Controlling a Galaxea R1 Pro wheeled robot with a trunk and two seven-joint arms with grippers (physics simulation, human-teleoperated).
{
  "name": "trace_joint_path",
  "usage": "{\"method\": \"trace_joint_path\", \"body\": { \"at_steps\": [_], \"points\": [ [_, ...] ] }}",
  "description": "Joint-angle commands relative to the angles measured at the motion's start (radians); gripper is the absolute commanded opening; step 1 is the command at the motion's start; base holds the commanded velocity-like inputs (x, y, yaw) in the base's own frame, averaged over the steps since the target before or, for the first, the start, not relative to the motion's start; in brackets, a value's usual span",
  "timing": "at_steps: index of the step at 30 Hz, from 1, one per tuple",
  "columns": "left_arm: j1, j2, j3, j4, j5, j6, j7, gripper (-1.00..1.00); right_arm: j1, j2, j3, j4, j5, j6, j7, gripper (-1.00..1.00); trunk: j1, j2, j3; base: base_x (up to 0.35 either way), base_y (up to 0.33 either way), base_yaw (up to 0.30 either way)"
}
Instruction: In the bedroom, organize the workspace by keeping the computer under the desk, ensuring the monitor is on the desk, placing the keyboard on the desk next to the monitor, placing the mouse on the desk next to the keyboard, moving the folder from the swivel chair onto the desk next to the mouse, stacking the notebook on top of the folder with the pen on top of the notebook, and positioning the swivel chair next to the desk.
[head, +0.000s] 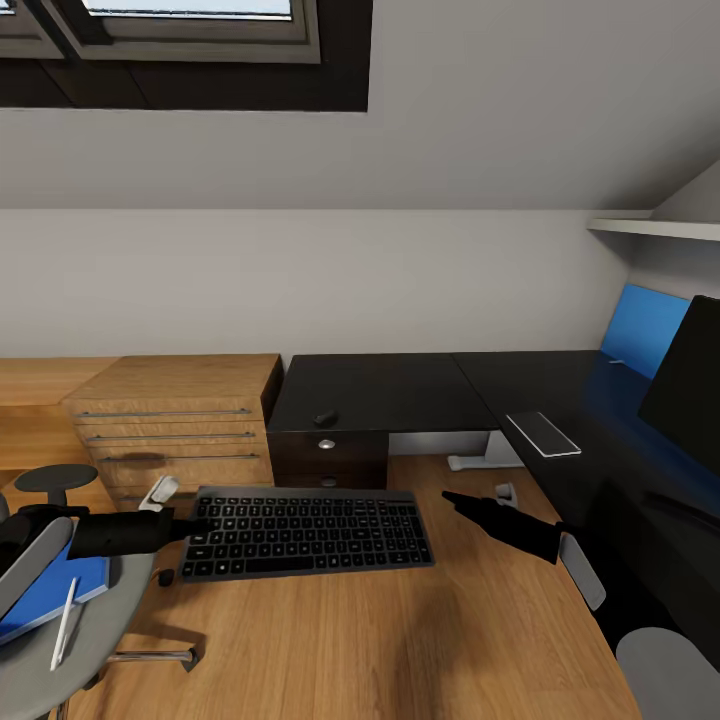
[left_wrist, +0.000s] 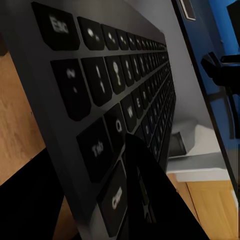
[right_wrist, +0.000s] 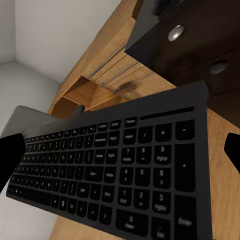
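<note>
Head view, left to right. The chair (head: 60, 640) stands at the near left; on its seat lie the blue folder (head: 50, 595) and, across the folder's near edge, the pen (head: 66, 622). A small dark oval, probably the mouse (head: 165, 577), lies on the black desk top above the drawers.

The left gripper (head: 195, 527) clamps the left end of the keyboard (head: 305, 532); the left wrist view shows one finger (left_wrist: 150, 195) lying over the keys near that edge. The keyboard is held above the floor, roughly level, in front of the drawer unit and not yet over the desk (head: 375, 390).

The right gripper (head: 455, 497) hovers just right of the keyboard, apart from it. Its fingers stand spread, with nothing between them (the right wrist view looks down on the keys between the two dark tips).

At the far right, the monitor (head: 685, 385) stands on the desk's side wing.

Risk: the keyboard hangs from one end only, so it may pivot or slip out during the lift, or its free end may strike the desk edge. Support from the right gripper would lessen this.
</note>
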Motion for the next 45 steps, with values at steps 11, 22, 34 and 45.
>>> {"method": "trace_joint_path", "body": {
  "at_steps": [11,22,34,45],
  "points": [
    [-0.001,0.005,-0.007,0.0,0.001,0.002,-0.035,-1.0,-0.001,0.0,-0.002,0.0,-0.004,0.006,0.001,1.0,0.0,-0.001,-0.001,0.0,0.0,0.0],
    [-0.001,0.005,-0.007,0.0,0.001,0.002,-0.08,-1.0,-0.001,0.0,-0.026,0.0,-0.004,0.006,0.001,1.0,0.0,-0.001,-0.001,0.0,0.0,0.0],
    [-0.001,0.004,-0.002,0.0,0.007,0.002,-0.153,-1.0,-0.001,0.0,-0.028,0.0,-0.004,0.006,0.001,1.0,0.0,-0.001,-0.001,0.0,0.0,0.0],
    [-0.001,0.001,0.004,0.0,0.01,0.002,-0.16,-1.0,-0.001,0.004,-0.027,0.006,-0.003,0.006,0.001,1.0,0.0,-0.001,-0.001,0.0,0.0,0.0]
  ]
}}
